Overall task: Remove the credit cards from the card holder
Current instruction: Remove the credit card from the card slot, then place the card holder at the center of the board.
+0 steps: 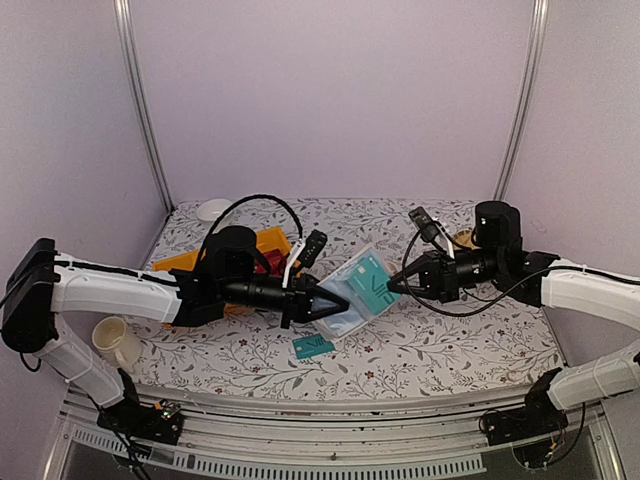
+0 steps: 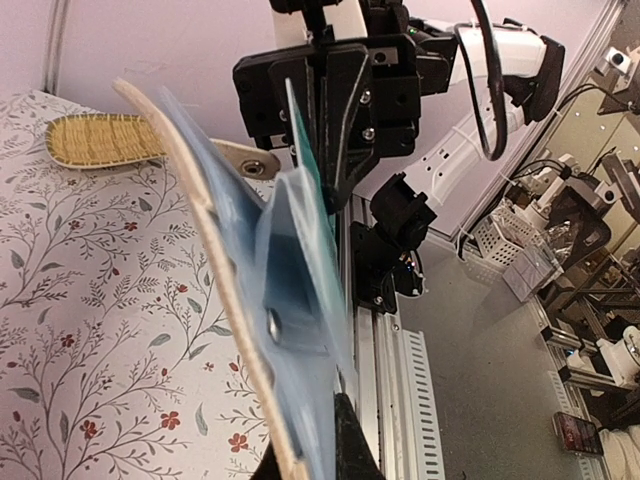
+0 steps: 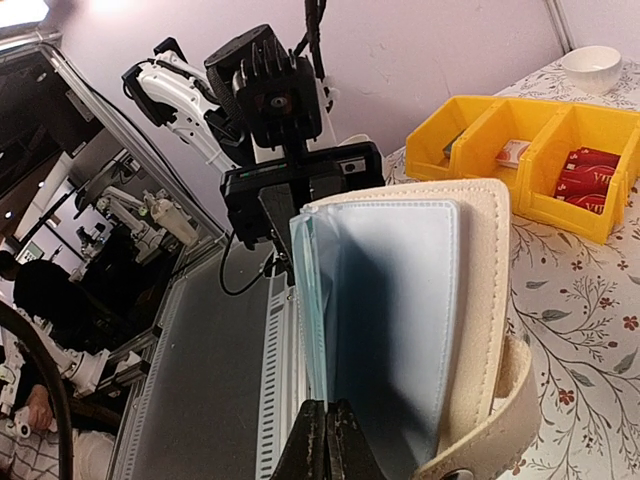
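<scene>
Jaws of left gripper (image 1: 322,305) clamped on soft whitish card holder (image 3: 470,300), held above flowered table (image 1: 450,340); right gripper (image 1: 393,286) jaws together on teal plastic card (image 1: 368,283) inside it, print unreadable; both arms stretched inward, facing

Card holder (image 1: 343,303) aloft, open, teal credit card (image 1: 372,283) showing

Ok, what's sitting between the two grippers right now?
The card holder, with a teal card showing in it, fills the gap. The left gripper pinches the holder's end and the right gripper pinches the card. The top view shows this.
</scene>
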`<state>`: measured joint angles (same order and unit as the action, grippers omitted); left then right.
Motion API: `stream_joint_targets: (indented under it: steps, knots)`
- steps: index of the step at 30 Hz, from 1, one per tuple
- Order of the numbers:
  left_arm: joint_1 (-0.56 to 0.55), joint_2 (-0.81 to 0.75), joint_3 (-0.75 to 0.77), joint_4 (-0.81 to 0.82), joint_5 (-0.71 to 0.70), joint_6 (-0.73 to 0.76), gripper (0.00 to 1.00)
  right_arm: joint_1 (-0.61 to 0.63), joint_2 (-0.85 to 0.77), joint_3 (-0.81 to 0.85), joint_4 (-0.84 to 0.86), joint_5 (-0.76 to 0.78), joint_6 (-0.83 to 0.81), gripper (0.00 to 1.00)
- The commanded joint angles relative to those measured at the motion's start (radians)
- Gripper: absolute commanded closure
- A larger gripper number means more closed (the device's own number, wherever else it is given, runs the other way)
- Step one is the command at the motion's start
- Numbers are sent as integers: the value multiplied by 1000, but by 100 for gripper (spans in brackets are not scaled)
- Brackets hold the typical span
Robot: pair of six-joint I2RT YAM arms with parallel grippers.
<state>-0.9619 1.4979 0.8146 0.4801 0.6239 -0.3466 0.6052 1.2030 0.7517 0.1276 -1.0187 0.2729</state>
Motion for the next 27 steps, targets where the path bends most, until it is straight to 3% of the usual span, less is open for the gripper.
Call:
stream_joint_targets:
  steps: [1, 8, 12, 18, 24, 27]
  knots:
    - [-6, -20, 9, -15, 23, 16, 100, -33, -23, 1, -40, 28, -30, 98]
    - [-7, -16, 11, -43, 20, 17, 100, -60, -40, 29, -119, 75, -66, 98]
    - [-3, -7, 8, -88, 0, 18, 100, -144, -79, 61, -200, 89, -111, 98]
    - [40, 99, 45, -150, 56, -34, 100, -179, -97, 71, -251, 93, -136, 98]
    - [46, 352, 290, -431, 79, 44, 100, -179, -119, 94, -283, 87, -139, 98]
    - [46, 505, 436, -464, 148, 40, 100, -178, -135, 119, -317, 84, -145, 98]
